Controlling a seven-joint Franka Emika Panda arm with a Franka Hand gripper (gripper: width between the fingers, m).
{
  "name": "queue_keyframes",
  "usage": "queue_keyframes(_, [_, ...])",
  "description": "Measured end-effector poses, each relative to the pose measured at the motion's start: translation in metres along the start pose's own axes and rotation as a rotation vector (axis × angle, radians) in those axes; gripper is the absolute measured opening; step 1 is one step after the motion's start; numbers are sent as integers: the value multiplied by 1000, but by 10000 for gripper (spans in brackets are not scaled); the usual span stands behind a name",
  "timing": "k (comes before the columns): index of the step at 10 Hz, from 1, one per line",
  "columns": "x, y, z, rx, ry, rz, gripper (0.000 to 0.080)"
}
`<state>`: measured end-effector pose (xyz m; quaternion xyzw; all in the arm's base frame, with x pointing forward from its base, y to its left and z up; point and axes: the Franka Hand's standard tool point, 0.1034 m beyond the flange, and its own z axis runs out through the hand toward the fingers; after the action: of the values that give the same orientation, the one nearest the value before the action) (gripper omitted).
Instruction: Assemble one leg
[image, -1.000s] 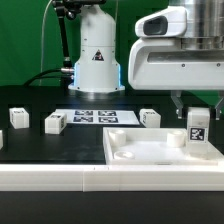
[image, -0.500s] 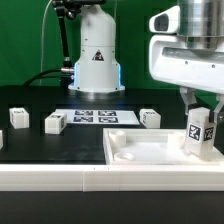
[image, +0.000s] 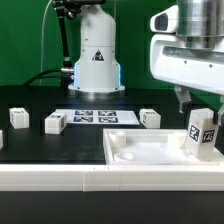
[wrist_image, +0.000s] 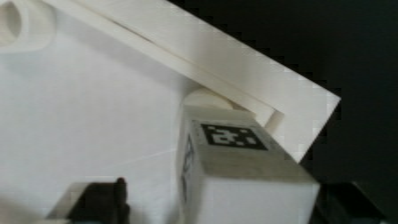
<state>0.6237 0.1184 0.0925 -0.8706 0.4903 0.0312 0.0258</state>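
Hand (image: 201, 118) open around one leg (image: 202, 136) shifted right; four loose legs (image: 18, 117) (image: 53, 123) (image: 149, 118).

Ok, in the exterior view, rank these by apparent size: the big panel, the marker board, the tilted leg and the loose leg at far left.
1. Panel
2. Marker board
3. Tilted leg
4. Far-left leg, though it sits farther from the camera, so the two legs may really match.

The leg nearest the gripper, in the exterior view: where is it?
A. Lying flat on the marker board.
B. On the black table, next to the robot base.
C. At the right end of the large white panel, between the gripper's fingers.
C: the leg, slightly tilted, is between the gripper's open fingers at the exterior view's right end of the white panel.
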Motion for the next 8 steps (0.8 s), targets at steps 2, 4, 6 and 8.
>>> queue_keyframes(2, [-1, -1, 1, 1, 2, -212, 639])
queue_keyframes(4, [-1, 0, 3, -1, 1, -430, 648])
queue_keyframes(6, [2, 1, 6, -4, 0, -650, 649])
queue_keyframes(8, [2, 1, 8, -13, 1, -816, 649])
